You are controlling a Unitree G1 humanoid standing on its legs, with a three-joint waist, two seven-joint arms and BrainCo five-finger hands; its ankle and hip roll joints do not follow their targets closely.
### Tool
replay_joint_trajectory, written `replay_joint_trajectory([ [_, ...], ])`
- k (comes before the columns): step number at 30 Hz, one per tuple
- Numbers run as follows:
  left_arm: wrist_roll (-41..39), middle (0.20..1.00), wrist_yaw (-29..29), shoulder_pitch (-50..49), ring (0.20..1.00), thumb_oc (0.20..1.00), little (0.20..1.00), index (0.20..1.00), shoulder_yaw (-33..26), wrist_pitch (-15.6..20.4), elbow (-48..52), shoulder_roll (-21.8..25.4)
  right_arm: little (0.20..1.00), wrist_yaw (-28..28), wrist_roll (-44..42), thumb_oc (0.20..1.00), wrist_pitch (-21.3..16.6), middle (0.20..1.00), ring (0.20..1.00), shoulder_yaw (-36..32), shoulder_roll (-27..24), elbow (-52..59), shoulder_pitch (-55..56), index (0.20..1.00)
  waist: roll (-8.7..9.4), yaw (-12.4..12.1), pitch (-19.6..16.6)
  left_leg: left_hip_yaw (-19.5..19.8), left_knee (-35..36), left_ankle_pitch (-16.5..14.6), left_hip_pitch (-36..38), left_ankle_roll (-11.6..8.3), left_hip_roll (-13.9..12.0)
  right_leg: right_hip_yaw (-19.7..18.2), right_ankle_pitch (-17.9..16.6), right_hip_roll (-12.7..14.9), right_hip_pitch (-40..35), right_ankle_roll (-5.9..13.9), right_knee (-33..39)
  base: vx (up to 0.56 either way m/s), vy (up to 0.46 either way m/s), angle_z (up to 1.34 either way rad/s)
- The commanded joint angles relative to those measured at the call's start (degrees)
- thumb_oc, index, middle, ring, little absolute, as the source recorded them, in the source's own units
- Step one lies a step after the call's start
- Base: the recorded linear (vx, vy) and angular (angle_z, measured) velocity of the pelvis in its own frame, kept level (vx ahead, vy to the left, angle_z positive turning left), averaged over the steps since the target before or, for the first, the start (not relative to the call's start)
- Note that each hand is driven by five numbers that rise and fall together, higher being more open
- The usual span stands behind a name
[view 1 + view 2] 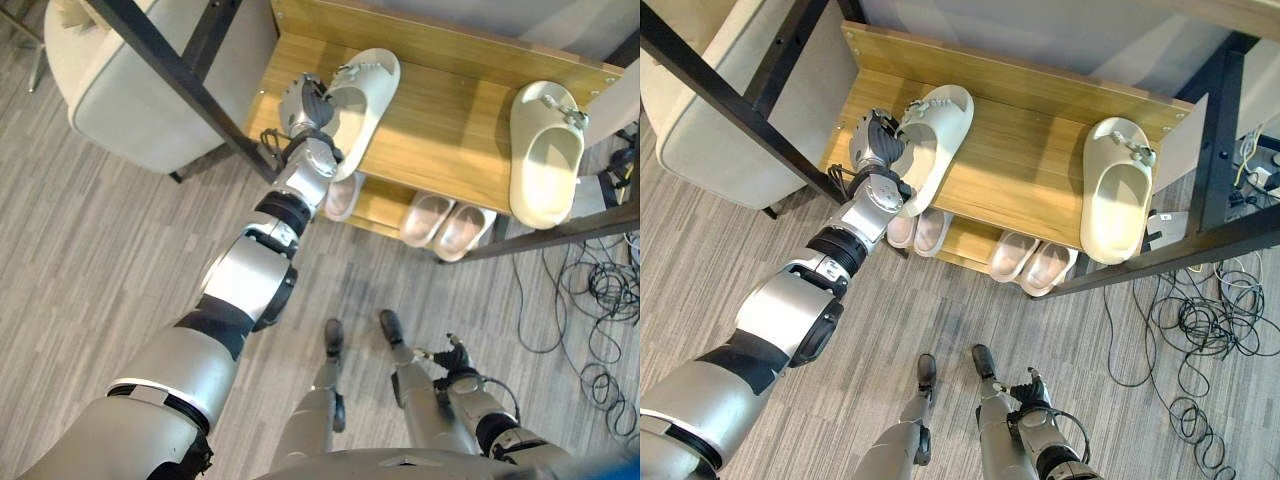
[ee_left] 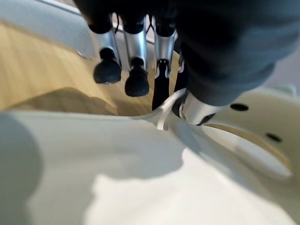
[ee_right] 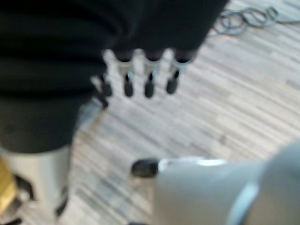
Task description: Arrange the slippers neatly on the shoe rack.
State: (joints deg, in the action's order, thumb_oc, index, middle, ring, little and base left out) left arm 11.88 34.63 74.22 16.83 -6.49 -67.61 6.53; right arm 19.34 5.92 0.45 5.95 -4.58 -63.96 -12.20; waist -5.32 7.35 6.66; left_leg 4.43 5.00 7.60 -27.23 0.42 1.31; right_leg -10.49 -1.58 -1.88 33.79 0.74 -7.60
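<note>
Pinching the left slipper [image 1: 930, 140], the left hand [image 1: 875, 142] should square it beside the right slipper [image 1: 1118, 190]; right hand [image 1: 455, 362] hangs relaxed.

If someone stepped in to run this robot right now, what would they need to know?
Left hand pinches the edge of the left cream slipper at the left end of the rack's top shelf, where it lies askew. Right hand hangs open over the floor, idle. The other cream slipper lies at the shelf's right end. Two pairs sit on the lower shelf. Left: bring the top two together, straight.
</note>
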Motion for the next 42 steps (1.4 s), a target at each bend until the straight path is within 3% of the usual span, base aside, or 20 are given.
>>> replay_joint_trajectory([
  [1,-0.22,0.200,4.13,6.69,0.200,0.200,0.200,0.200,-4.25,1.83,-7.39,-2.76,1.000,1.13,-1.27,1.000,0.15,1.000,1.000,-1.62,-0.58,1.05,-2.24,1.000,-2.20,1.04,3.84,1.79,0.00,-7.02,9.17,-1.01,2.79,-3.14,-1.61,1.95,1.43,1.43,-1.26,0.02,-0.074,-0.05],
  [21,-1.78,0.200,6.45,9.35,0.200,0.200,0.200,0.200,-4.41,1.23,-13.05,-7.86,1.000,2.28,-2.58,1.000,-0.26,1.000,1.000,-1.31,-1.62,-0.93,-3.88,1.000,-2.48,2.40,2.43,0.55,0.00,-6.48,7.69,-3.73,0.45,-4.74,-0.23,-1.68,4.81,-1.80,-4.45,0.03,-0.072,-0.05],
  [42,-3.30,0.200,6.05,11.26,0.200,0.200,0.200,0.200,-6.40,-0.06,-15.74,-13.40,1.000,2.11,-3.37,1.000,-0.30,1.000,1.000,-1.26,-2.98,-3.50,-5.72,1.000,-4.61,4.38,2.68,-0.62,0.00,-5.77,7.95,-4.95,0.41,-5.38,-0.04,-2.35,5.86,-2.74,-5.85,0.01,-0.021,-0.03],
])
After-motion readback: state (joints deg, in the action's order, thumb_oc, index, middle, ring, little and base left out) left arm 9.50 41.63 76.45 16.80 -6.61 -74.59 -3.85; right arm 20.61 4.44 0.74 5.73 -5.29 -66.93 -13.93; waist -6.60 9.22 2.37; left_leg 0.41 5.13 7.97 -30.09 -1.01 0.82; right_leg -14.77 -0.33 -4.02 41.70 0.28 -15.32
